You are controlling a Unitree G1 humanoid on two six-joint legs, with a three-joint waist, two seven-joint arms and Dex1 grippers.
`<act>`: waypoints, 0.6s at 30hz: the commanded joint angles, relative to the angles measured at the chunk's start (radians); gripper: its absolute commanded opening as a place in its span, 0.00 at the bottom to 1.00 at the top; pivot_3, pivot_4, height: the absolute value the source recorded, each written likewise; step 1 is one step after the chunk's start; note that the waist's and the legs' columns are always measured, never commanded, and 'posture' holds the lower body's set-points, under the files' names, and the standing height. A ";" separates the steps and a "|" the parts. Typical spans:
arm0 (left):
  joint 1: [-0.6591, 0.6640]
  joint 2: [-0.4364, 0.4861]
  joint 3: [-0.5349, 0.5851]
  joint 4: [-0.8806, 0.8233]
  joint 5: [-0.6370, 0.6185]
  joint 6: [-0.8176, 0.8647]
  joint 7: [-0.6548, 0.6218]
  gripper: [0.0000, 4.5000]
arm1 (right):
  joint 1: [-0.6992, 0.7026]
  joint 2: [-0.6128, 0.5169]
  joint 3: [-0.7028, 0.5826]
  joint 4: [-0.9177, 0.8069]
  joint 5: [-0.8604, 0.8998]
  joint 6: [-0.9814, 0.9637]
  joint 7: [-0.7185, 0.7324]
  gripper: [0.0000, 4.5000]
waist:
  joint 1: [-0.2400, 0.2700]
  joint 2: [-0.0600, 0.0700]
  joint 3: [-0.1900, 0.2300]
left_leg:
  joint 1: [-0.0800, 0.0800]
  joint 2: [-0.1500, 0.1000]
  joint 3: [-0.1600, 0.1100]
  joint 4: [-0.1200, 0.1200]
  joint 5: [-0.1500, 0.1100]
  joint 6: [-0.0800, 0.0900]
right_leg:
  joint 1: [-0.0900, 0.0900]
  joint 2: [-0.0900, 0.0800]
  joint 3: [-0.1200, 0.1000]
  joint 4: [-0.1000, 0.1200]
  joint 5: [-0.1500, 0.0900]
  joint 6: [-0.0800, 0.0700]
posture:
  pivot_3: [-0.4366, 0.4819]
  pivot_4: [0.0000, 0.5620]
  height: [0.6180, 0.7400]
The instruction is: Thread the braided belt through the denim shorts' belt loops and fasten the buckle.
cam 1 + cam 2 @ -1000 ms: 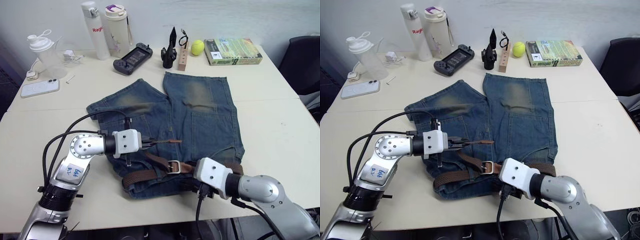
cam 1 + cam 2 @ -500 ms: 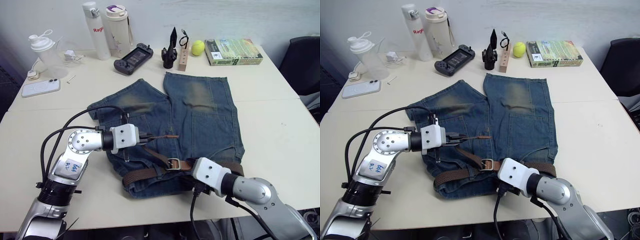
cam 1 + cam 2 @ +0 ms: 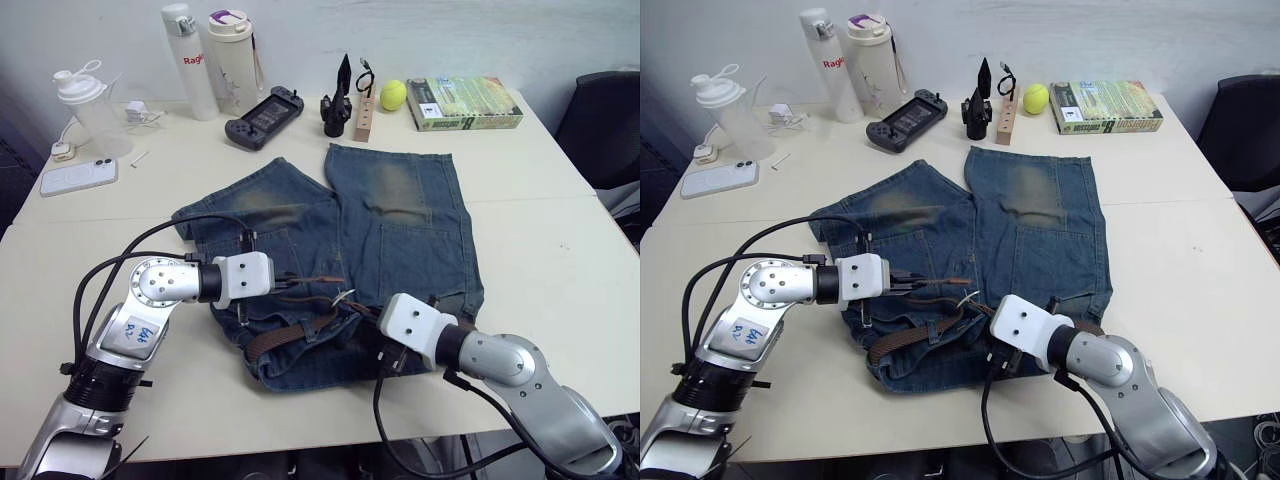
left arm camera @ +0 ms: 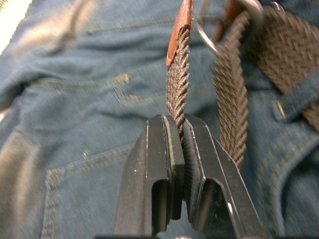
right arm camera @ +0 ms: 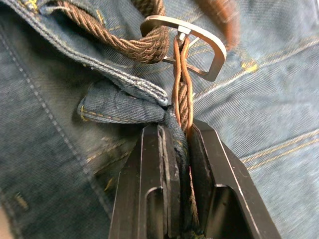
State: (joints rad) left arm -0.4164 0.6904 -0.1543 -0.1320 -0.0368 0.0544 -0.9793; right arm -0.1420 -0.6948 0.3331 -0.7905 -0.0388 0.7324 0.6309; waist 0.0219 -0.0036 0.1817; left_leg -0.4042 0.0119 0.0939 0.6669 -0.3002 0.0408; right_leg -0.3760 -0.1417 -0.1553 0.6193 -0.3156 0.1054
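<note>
Nearest the camera, the right gripper (image 5: 177, 130) is clamped on the braided belt (image 3: 290, 338) just behind the buckle (image 5: 192, 40), with a fold of waistband denim and what looks like one of the belt loops (image 5: 117, 102) caught between its fingers as well. The buckle's frame stands just ahead of those fingertips, tilted up off the cloth.

Across from it, the left gripper (image 4: 179, 130) is pinched tight on the free end of the strap, the tan leather tip (image 4: 177, 30) reaching out past its fingers toward the buckle's ring.

The step in hand seems to be the fastening: the belt already runs along the waistband of the denim shorts (image 3: 400, 230), so threading looks mostly done (how many loops it passes I cannot tell). The next move likely calls for feeding the tip through the frame while the right gripper keeps the buckle steady, then seating the prong in the weave.

Beyond both grippers the shorts' legs lie flat, then bare table (image 3: 560, 250) opens to the right side; the waistband sits close to the near table edge, leaving little room to pull back. Bottles (image 3: 232, 55), a game controller (image 3: 262, 112) and a book (image 3: 463, 102) stand well apart at the far edge.
</note>
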 commanded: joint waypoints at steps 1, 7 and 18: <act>-0.019 0.017 0.009 -0.015 -0.003 0.019 -0.006 0.00 | -0.023 -0.017 0.027 -0.001 -0.042 -0.051 0.000 0.02 | 0.000 0.000 0.000 | 0.000 0.000 0.000 0.000 0.000 0.000 | 0.000 0.000 0.000 0.000 0.000 0.000 | 0.48 0.27 0.87; -0.012 0.028 0.004 -0.021 -0.009 0.036 -0.024 0.00 | -0.021 -0.006 0.040 0.014 -0.056 -0.068 0.001 0.02 | 0.000 0.000 0.000 | 0.000 0.000 0.000 0.001 0.000 0.000 | 0.000 0.000 0.000 0.001 0.000 0.000 | 0.48 0.27 0.87; -0.018 0.034 0.021 -0.018 -0.045 0.038 -0.061 0.00 | -0.011 -0.005 0.032 0.035 -0.061 -0.086 0.006 0.02 | 0.000 0.000 0.000 | 0.000 0.000 0.000 0.001 0.000 0.000 | 0.000 0.000 0.000 0.001 0.000 0.000 | 0.48 0.27 0.87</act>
State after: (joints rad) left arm -0.4226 0.7151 -0.1583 -0.1324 -0.0584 0.0931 -1.0389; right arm -0.1536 -0.7031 0.3748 -0.7450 -0.0957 0.6577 0.6366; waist 0.0222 -0.0037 0.1817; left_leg -0.4041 0.0120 0.0939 0.6679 -0.2997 0.0406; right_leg -0.3760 -0.1415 -0.1553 0.6206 -0.3156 0.1054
